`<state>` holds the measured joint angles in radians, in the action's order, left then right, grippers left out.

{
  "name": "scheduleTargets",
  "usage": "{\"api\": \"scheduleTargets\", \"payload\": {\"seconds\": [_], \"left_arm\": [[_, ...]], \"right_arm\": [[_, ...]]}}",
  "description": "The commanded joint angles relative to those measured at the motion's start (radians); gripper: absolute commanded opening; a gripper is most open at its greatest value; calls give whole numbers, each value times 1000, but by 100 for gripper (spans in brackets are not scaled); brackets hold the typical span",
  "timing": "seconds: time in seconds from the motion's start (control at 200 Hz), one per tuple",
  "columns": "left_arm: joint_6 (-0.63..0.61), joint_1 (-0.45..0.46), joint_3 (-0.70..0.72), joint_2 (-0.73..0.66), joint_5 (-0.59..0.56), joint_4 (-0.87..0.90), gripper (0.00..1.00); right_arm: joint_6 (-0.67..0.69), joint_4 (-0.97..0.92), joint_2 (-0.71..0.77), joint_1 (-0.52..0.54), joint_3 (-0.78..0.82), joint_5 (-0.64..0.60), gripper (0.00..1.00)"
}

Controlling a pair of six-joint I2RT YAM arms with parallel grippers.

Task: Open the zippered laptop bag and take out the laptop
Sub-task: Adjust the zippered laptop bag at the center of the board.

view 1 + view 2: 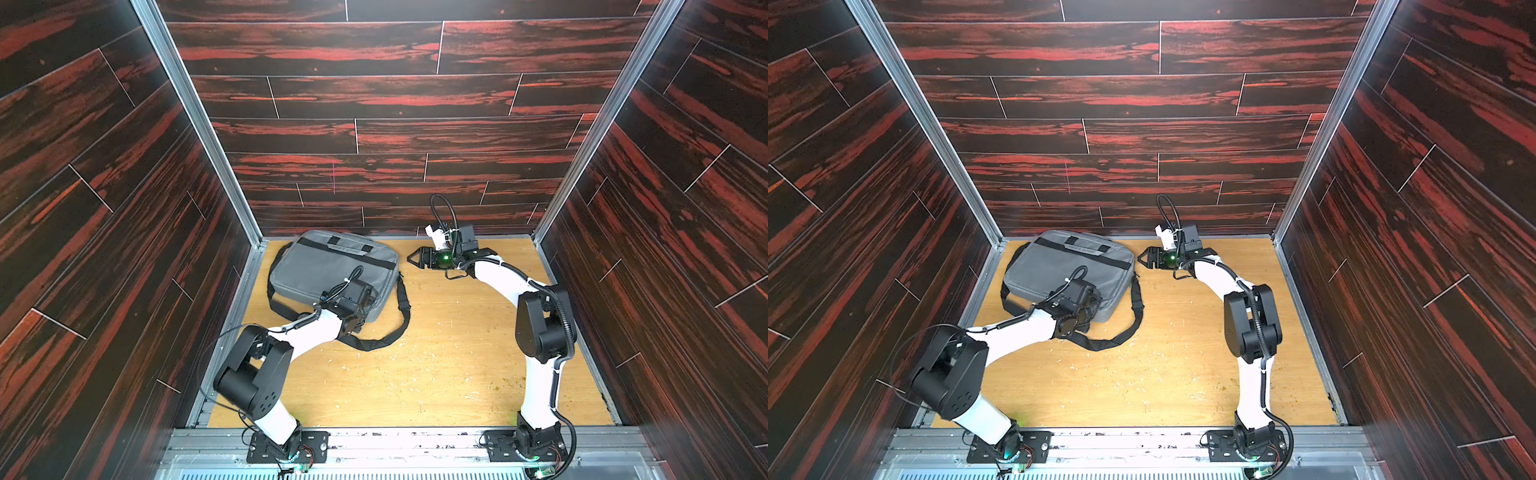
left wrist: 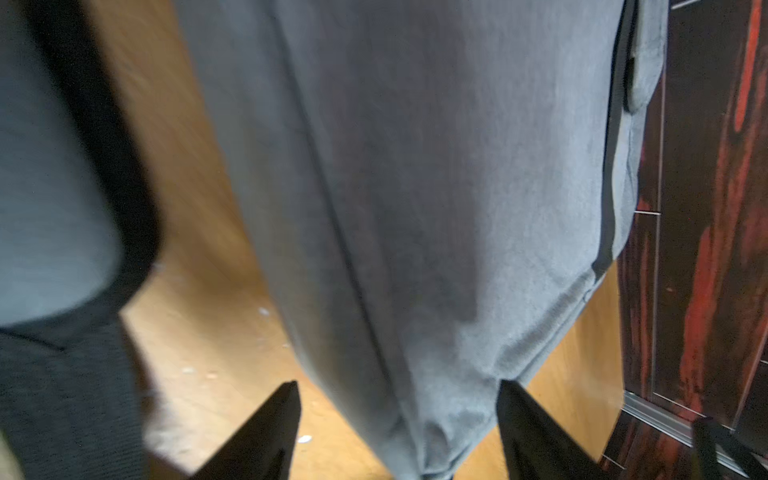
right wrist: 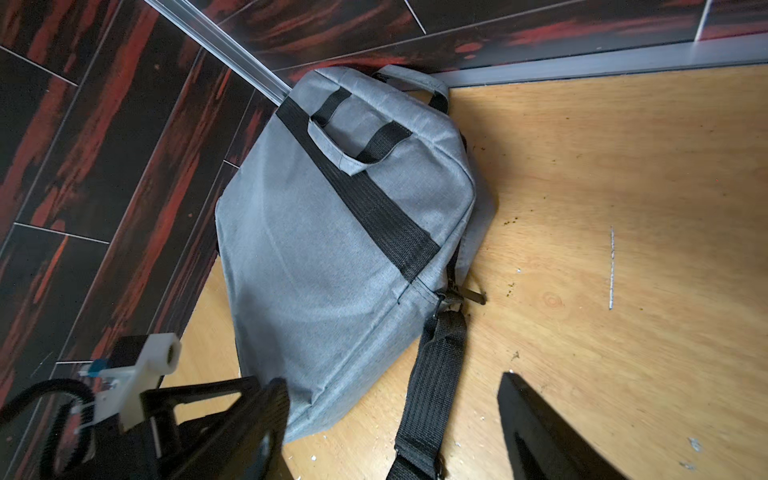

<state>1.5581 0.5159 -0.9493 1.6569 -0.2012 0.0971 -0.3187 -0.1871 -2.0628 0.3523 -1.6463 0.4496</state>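
Reaching for the zip is the step in hand, I judge; in both top views the zippered laptop bag (image 1: 328, 270) lies flat on the table (image 1: 457, 353), left of centre in the frame, close to the back wall, its shoulder strap (image 1: 386, 336) looping toward the lower middle; my left tool (image 1: 352, 322) hangs over the bag's near edge, and my right tool (image 1: 411, 257) sits just beside its right end, apart from it; no laptop shows, so it is presumably inside.

From the left wrist, my fingers (image 2: 270, 432) stand spread with a grey corner of the bag between them, nothing gripped.

From the right wrist, that tool gapes wide and empty; the zipper pull (image 3: 465, 295) juts from the bag's end beside the strap anchor; next I would steady the bag, then pinch that small pull precisely.
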Motion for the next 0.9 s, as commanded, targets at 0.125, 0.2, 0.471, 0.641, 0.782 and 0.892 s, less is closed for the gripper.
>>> {"api": "scheduleTargets", "payload": {"seconds": [0.125,0.2,0.471,0.641,0.782,0.892], "left_arm": [[29,18,-46,32,2,-11,55],[28,19,-40,34,5,-11,44],[40,20,5,11,22,-17,15],[23,20,36,-32,29,16,3],[-81,21,54,-89,79,90,0],[-158,21,88,-141,125,155,0]], "right_arm": [[-10,-23,-14,19,23,14,82],[-8,-29,-4,19,28,14,82],[13,-67,16,19,17,-8,82],[8,-76,22,19,5,-12,82],[1,-100,14,19,-18,-22,82],[-6,-102,3,20,-20,-32,81]]}}
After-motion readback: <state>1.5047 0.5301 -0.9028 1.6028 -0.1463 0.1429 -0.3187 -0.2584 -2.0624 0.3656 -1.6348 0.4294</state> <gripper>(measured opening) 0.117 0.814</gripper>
